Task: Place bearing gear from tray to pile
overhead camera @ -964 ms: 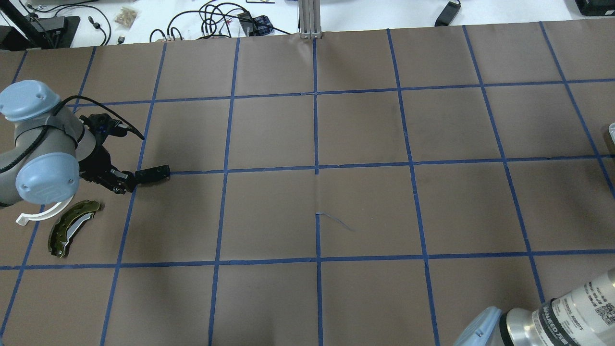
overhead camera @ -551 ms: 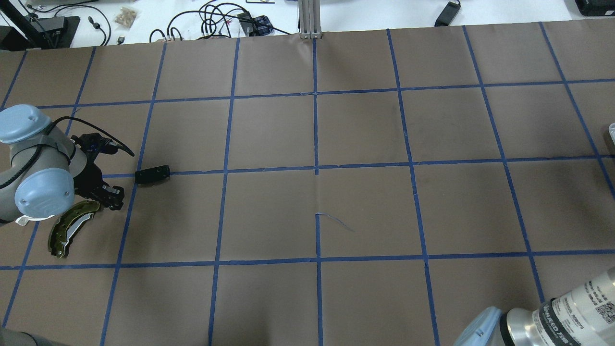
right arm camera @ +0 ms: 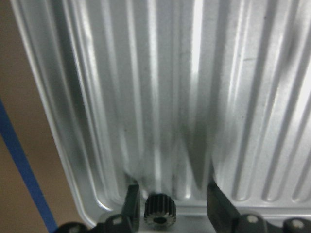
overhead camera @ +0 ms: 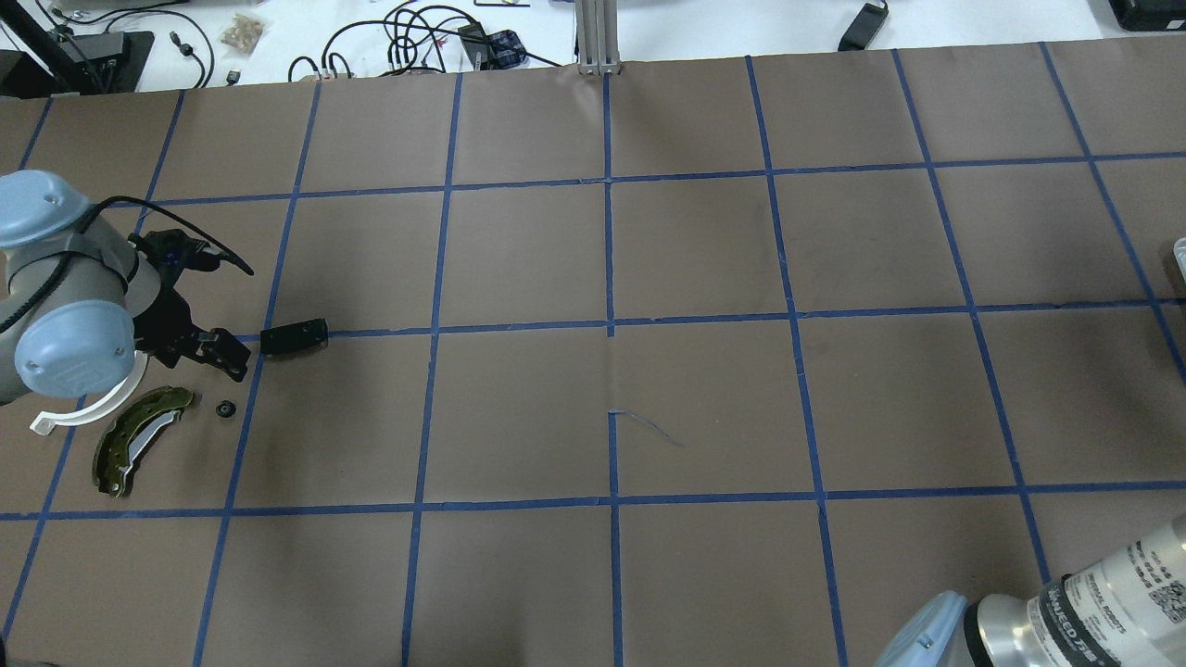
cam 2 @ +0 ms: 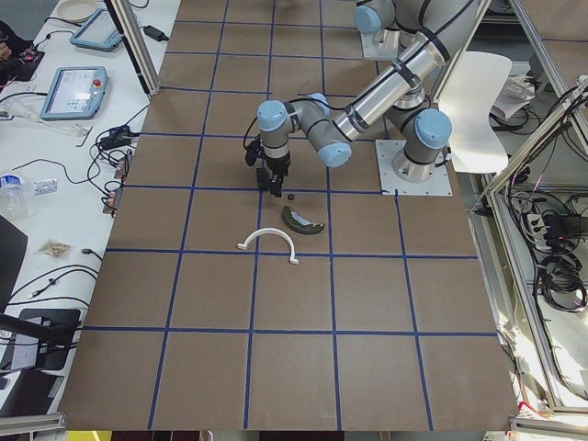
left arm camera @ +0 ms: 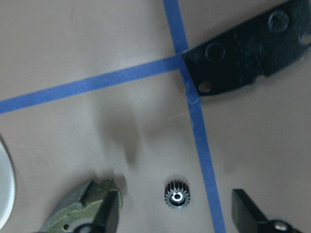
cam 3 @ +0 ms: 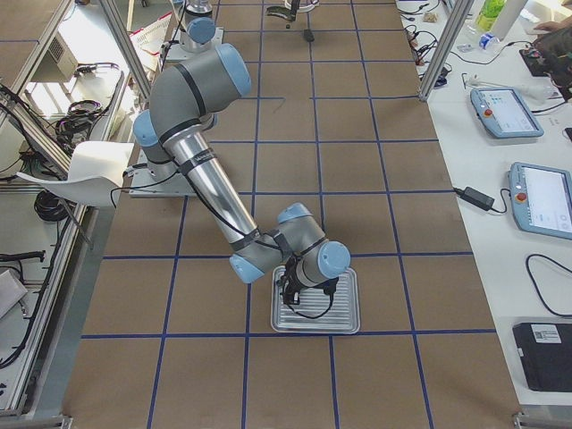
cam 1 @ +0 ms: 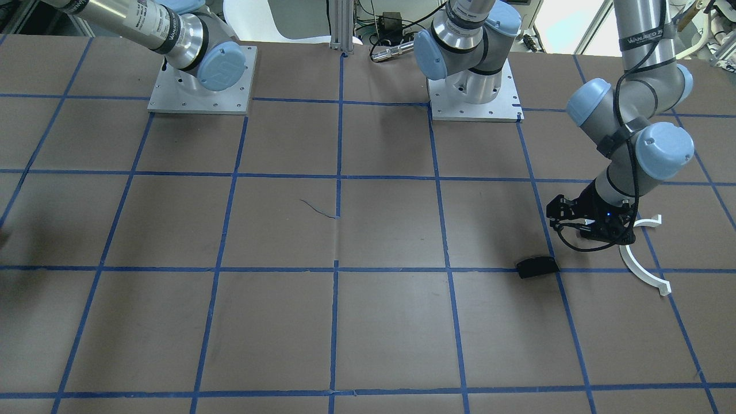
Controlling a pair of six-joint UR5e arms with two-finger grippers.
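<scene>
Right end effector point(right arm camera: 171, 193): spread, straddling small dark toothed bearing gear point(right arm camera: 158, 212), flat at rim of ribbed metal tray point(right arm camera: 58, 121). Likely light, rigid, slick; pinch across teeth. Left end effector point(left arm camera: 174, 198): spread over second such gear point(left arm camera: 177, 197) on tabletop point(left arm camera: 73, 48) beside olive-green curved brake shoe point(left arm camera: 68, 219).

Right gripper point(cam 3: 291, 291) — low over tray point(cam 3: 345, 311)

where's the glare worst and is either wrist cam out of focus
Right wrist view: bright glare streaks run down the ribbed tray, and the tray gear at the bottom edge looks soft. Left wrist view: no glare, the loose gear shows crisp teeth near a soft shadow.
</scene>
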